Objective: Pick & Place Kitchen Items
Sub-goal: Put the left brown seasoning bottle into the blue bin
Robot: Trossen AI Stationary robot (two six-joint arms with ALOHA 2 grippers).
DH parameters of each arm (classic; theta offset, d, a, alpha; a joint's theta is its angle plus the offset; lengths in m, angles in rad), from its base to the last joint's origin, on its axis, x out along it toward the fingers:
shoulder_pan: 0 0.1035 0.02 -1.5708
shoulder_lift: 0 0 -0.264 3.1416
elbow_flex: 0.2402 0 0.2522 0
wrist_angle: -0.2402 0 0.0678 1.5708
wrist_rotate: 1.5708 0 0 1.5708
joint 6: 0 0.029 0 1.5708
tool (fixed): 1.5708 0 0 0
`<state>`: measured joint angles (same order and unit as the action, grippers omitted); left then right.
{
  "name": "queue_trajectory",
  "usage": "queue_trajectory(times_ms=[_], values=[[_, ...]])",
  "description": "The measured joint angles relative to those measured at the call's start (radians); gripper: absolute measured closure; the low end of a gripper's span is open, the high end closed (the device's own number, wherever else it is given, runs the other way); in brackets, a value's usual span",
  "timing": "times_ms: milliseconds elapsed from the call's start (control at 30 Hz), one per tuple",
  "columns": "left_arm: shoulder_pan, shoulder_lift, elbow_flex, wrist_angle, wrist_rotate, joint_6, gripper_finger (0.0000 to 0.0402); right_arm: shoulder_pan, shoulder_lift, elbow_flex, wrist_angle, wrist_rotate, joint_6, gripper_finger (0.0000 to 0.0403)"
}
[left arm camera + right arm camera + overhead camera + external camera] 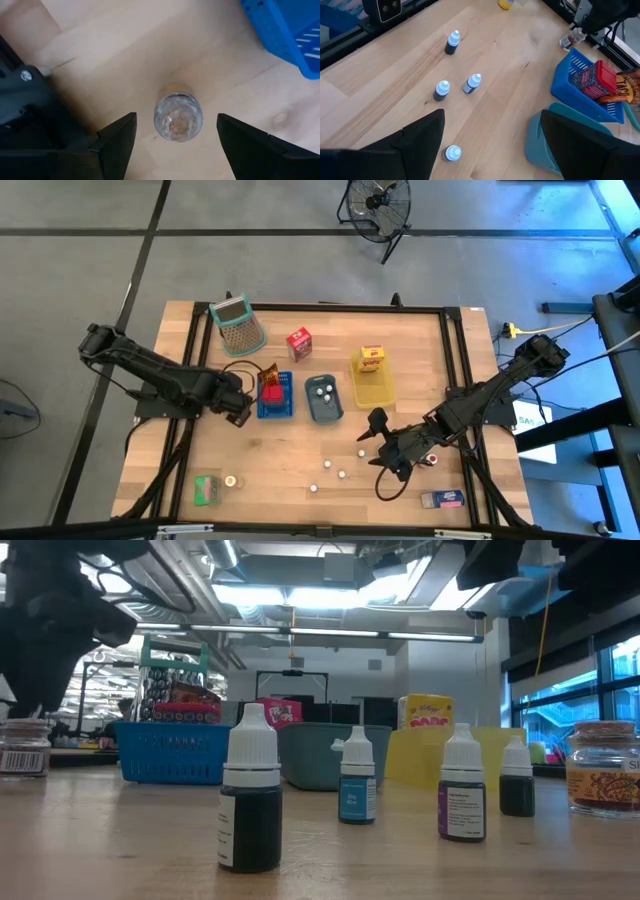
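Note:
My left gripper [240, 409] points down beside the blue tray [276, 397], which holds a red tin and a brown packet. In its wrist view the gripper [175, 131] is open, with a small clear jar [178, 117] upright on the wood between and below its fingers, apart from both. My right gripper [383, 442] hangs open [492, 131] above the table, by several small white-capped bottles [472, 83]. White pieces lie in the grey-blue tray [323, 399]. A yellow carton [372, 359] stands on the yellow tray, and a red carton [298, 342] stands behind.
A green-rimmed mesh basket [238, 326] lies at the far left. A green carton [207, 488] and a yellow-lidded jar [230, 480] sit near the front left. A blue carton [442, 500] and a spice jar [600, 768] are at the front right.

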<state>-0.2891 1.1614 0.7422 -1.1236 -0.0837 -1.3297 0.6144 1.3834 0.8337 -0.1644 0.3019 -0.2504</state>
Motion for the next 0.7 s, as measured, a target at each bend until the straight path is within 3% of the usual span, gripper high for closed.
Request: queue_trajectory(times_ms=[200,700], values=[[0.006,0.000,0.000,0.018,0.059,0.046,0.0131,0.000,0.000,0.000,-0.030,0.000,0.007,0.0070],[0.006,0.000,0.000,0.050,0.055,0.087,0.0131,-0.015,0.000,0.000,-0.035,0.000,0.007,0.0070]])
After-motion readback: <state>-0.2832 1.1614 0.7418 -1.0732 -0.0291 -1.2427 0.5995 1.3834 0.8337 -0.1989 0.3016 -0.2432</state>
